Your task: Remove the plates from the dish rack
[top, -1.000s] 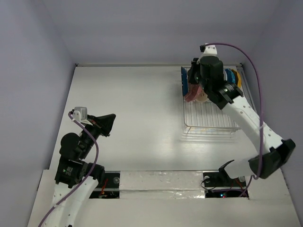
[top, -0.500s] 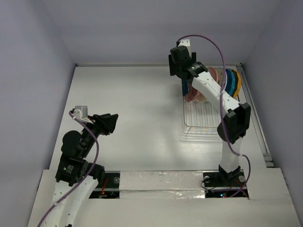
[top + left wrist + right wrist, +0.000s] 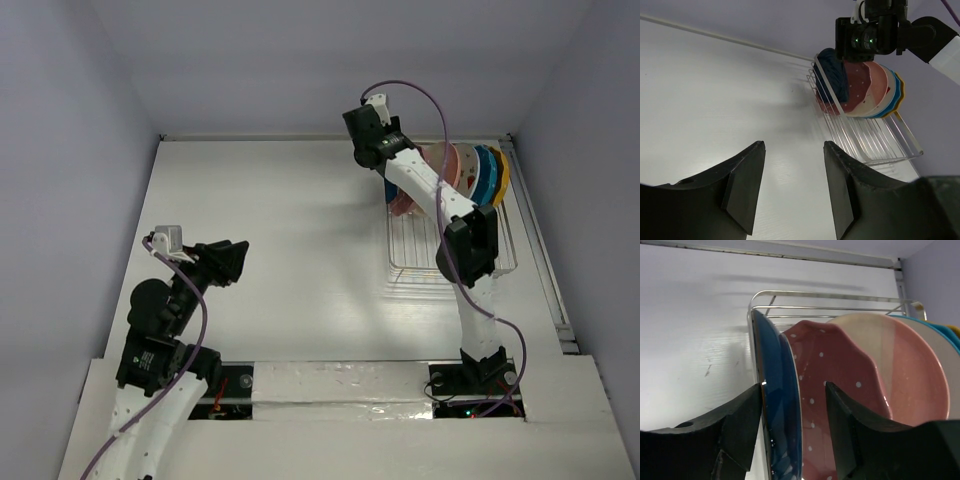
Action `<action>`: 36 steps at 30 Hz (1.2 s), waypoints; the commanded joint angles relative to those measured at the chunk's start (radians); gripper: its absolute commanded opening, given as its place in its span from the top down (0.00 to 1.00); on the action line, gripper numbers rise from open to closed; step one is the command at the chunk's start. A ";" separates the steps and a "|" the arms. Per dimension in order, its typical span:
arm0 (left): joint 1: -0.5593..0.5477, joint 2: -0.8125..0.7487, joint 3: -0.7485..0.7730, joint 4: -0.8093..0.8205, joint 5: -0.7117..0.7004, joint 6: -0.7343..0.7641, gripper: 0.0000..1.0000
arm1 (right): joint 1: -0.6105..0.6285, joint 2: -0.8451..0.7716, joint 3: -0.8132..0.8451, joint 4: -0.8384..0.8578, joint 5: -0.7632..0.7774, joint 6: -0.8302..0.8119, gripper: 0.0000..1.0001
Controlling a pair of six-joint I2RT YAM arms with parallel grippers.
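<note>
The plates (image 3: 470, 172) stood upright at the far end of the dish rack (image 3: 440, 260). Right jaws, spread, hung over the dark blue plate (image 3: 776, 405), the rack's leftmost. Next they probably needed to pinch its rim. Left jaws spread, empty.

Left arm (image 3: 160, 330) sits folded at the near-left corner of the table (image 3: 300, 200), elbow bent. Left gripper (image 3: 792, 185) is level and aimed toward the far right, fingers apart, nothing between them. Right arm (image 3: 470, 250) reaches up from the near edge toward the far-right corner, wrist tipped down. Right gripper (image 3: 792, 430) has its fingers spread.
</note>
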 commanded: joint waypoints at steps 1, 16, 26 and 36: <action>0.004 -0.013 0.026 0.029 -0.004 -0.007 0.53 | 0.008 -0.016 -0.003 0.046 0.084 -0.027 0.42; 0.004 -0.036 0.028 0.028 -0.017 -0.010 0.51 | -0.010 0.017 -0.071 0.152 0.123 -0.139 0.58; 0.004 -0.046 0.028 0.023 -0.023 -0.010 0.51 | -0.010 -0.028 -0.158 0.324 0.186 -0.279 0.99; 0.004 -0.048 0.028 0.026 -0.023 -0.012 0.51 | 0.011 -0.249 -0.401 0.875 0.312 -0.650 1.00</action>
